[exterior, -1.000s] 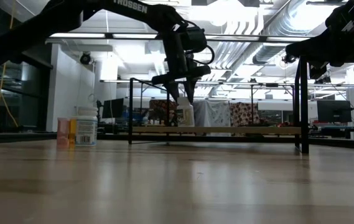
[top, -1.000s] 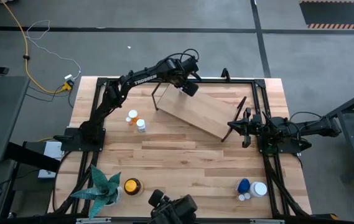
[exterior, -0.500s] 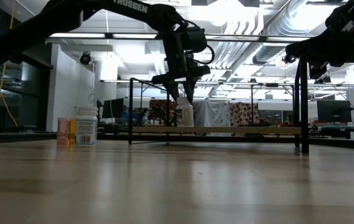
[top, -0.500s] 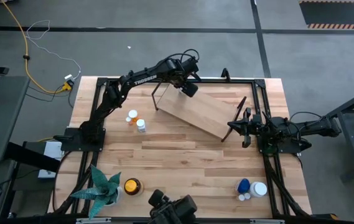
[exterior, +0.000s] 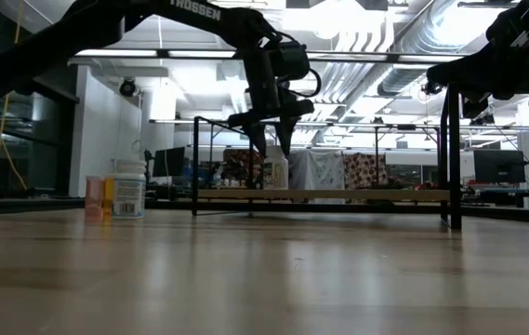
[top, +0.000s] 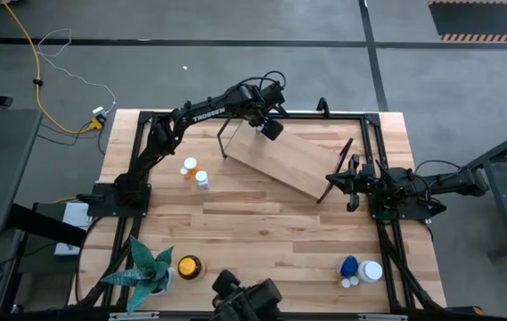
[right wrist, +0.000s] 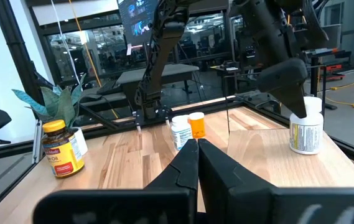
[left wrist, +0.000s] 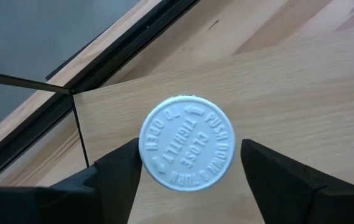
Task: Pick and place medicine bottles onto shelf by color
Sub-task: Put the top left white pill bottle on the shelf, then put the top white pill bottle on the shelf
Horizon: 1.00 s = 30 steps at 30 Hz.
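White bottle (left wrist: 186,143) stands upright on the shelf (top: 289,160), near its upper left end in the high view. I see my left gripper (left wrist: 188,163) right over it, with its fingers (left wrist: 122,168) spread wide, one on each side of the white cap and not touching it. My right gripper (right wrist: 197,155) waits at the right edge of the table (top: 262,241), fingers pressed together and holding nothing. An orange bottle (top: 190,166) and another white bottle (top: 201,180) stand left of the shelf. An amber bottle (top: 189,266) sits beside the plant (top: 149,266), lower left. I think the blue bottle (top: 348,267) and more white ones sit lower right, but they are tiny.
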Available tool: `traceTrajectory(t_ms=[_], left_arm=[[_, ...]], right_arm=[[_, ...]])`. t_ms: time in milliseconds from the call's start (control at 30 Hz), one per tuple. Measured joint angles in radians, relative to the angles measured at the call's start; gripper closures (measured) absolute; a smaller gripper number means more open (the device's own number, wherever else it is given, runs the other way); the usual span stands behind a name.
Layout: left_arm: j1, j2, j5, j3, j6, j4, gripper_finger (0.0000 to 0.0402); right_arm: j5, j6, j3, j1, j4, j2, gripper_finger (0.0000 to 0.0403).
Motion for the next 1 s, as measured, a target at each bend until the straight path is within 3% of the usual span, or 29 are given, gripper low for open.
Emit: traceTrajectory(t_ms=[367,567,700,833,1000], left_arm=[[0.01,-0.088,0.006,0.055,0.005,0.044,0.0137],[-0.013,-0.225,-0.003,0.056,0.124,0.063,0.0137],[-0.097,-0.315,-0.059,0.044,0.215,0.062,0.0137],[-0.21,-0.406,-0.159,-0.058,0.267,0.143,0.0137],[-0.32,-0.569,-0.203,-0.336,0.303,0.354,0.0138]], right_arm=[[0.0,0.0,0.0,0.0,0.0,0.0,0.0403],[0.0,0.0,0.0,0.0,0.0,0.0,0.0403],[0.0,0.0,0.0,0.0,0.0,0.0,0.0403],[0.0,0.0,0.0,0.0,0.0,0.0,0.0403],[0.0,0.0,0.0,0.0,0.0,0.0,0.0403]])
